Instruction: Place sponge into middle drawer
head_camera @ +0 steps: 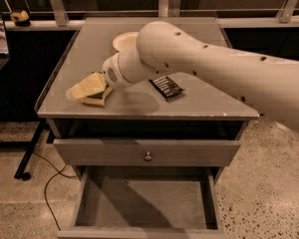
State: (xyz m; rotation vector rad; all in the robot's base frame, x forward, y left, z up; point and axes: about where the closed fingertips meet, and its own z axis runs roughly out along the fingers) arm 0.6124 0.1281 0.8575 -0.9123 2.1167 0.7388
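The sponge, pale yellow with a dark green face, lies on the left part of the grey cabinet top. My gripper is at the end of the white arm, over the sponge, its pale yellow finger in plain view. The middle drawer is pulled open below, and its flat grey floor is bare.
A black snack wrapper lies on the top just right of the wrist. A white bowl stands behind the arm. The drawer front with a round knob above the open drawer is shut. Cables and a stand leg are on the floor at left.
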